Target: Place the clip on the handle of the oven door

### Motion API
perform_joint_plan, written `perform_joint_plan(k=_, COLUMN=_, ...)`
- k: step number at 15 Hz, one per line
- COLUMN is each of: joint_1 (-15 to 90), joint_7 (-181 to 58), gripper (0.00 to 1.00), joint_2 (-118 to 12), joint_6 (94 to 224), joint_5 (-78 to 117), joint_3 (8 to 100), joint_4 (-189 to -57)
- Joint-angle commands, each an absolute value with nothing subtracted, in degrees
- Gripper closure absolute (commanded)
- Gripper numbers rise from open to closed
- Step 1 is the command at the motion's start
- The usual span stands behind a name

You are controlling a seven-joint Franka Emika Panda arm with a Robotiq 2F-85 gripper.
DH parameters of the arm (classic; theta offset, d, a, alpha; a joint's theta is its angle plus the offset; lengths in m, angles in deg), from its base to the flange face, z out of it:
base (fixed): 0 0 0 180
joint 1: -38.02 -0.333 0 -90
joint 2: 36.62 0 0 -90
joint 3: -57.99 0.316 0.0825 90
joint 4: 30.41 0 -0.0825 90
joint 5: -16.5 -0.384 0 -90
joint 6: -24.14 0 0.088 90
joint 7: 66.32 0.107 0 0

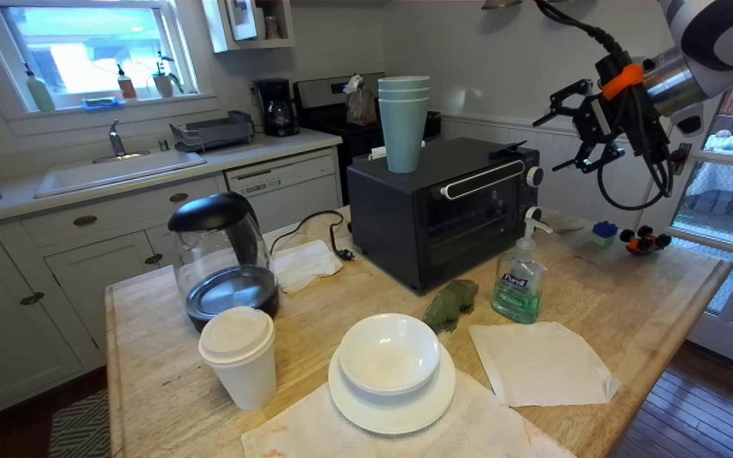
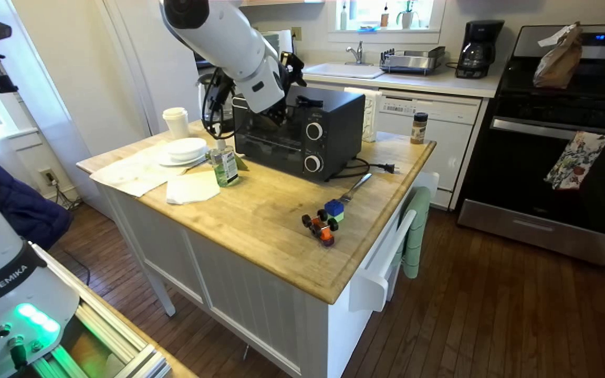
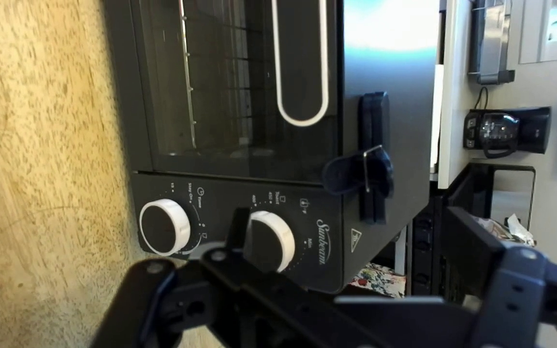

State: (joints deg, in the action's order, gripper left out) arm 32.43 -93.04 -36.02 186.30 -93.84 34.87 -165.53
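The black clip [image 1: 508, 149] lies on top of the black toaster oven near its front edge, at the knob end. It also shows in an exterior view [image 2: 309, 102] and in the wrist view [image 3: 374, 121], its rounded grip jutting over the front edge. The handle [image 1: 484, 180] is a white-outlined bar along the top of the oven door [image 1: 474, 219]; in the wrist view the handle [image 3: 300, 63] is left of the clip. My gripper [image 1: 545, 146] is open and empty, in the air in front of the knob end, apart from the clip. In the wrist view its fingers [image 3: 348, 222] are spread wide.
Stacked pale green cups [image 1: 403, 127] stand on the oven. A sanitizer bottle [image 1: 519, 289] and a green toy animal [image 1: 450, 305] stand before the door. A glass kettle [image 1: 223, 254], lidded cup [image 1: 242, 362], bowl [image 1: 390, 353], toy car [image 2: 321, 228] and fork [image 2: 355, 189] are on the table.
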Motion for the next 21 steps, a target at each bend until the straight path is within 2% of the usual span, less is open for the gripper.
perform_joint_plan(k=1, joint_1=32.1, joint_7=-95.4, gripper=0.02, joint_2=-38.0, joint_6=185.1, joint_5=-97.6, joint_3=35.4, joint_4=-163.7)
perform_joint_plan(k=2, joint_1=32.0, joint_7=-96.0, gripper=0.07, joint_2=-38.3, joint_6=184.9, joint_5=-98.2, joint_3=35.6, joint_4=-163.4)
perform_joint_plan(k=4, joint_1=32.1, joint_7=-96.4, gripper=0.10, joint_2=-38.6, joint_6=184.4, joint_5=-98.6, joint_3=35.9, joint_4=-163.2)
perform_joint_plan(k=5, joint_1=32.0, joint_7=-96.6, gripper=0.14, joint_2=-38.8, joint_6=184.3, joint_5=-98.8, joint_3=36.0, joint_4=-163.0)
perform_joint_plan(k=6, joint_1=32.1, joint_7=-96.7, gripper=0.12, joint_2=-38.8, joint_6=184.1, joint_5=-98.8, joint_3=36.1, joint_4=-162.9)
perform_joint_plan(k=15, joint_1=32.4, joint_7=-98.5, gripper=0.16, joint_2=-40.6, joint_6=182.9, joint_5=-99.8, joint_3=36.0, joint_4=-161.3)
perform_joint_plan(k=21, joint_1=32.4, joint_7=-98.9, gripper=0.26, joint_2=-41.7, joint_6=182.9, joint_5=-100.7, joint_3=36.0, joint_4=-160.3)
